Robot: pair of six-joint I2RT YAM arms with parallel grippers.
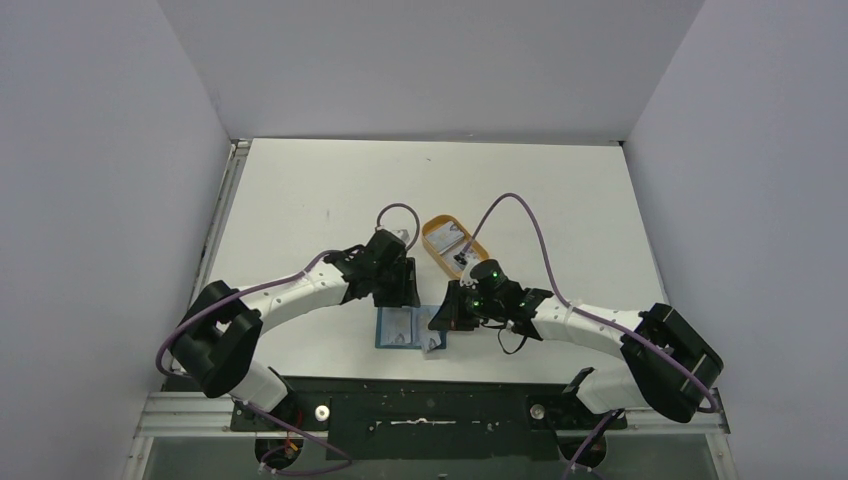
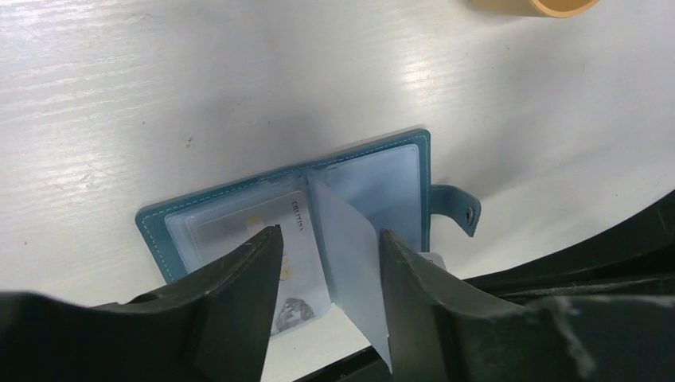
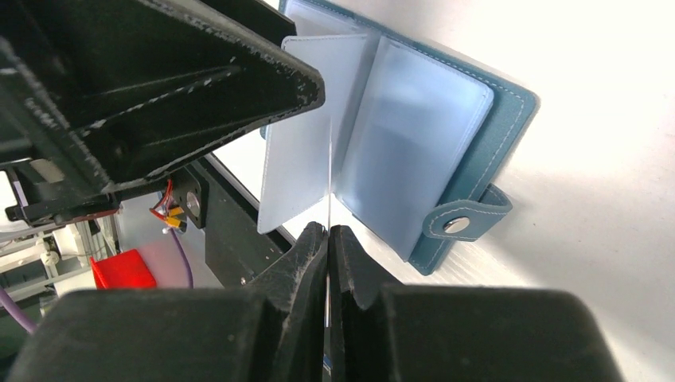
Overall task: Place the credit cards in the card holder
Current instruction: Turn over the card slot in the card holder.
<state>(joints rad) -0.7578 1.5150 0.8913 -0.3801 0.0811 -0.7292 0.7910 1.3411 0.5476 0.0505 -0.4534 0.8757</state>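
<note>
The card holder (image 1: 398, 328) (image 2: 163, 231) (image 3: 509, 111) lies open on the table near the front edge, its snap tab (image 2: 462, 208) to the right. One credit card (image 2: 298, 247) with dark print sits partly inside its left clear pocket. A clear pocket leaf (image 2: 350, 263) stands upright between the fingers of my left gripper (image 1: 398, 295) (image 2: 329, 232), whose jaws are apart, the leaf leaning on the right finger. My right gripper (image 1: 443, 318) (image 3: 329, 231) is shut on a thin credit card (image 3: 329, 183), seen edge-on, pointing at the raised leaf (image 3: 298, 135).
An orange-tan oval tray (image 1: 440, 232) (image 2: 557, 6) stands just behind the two grippers, with a card (image 1: 455, 247) in it. The table's dark front rail (image 1: 430, 400) runs close below the card holder. Both arms crowd over the card holder.
</note>
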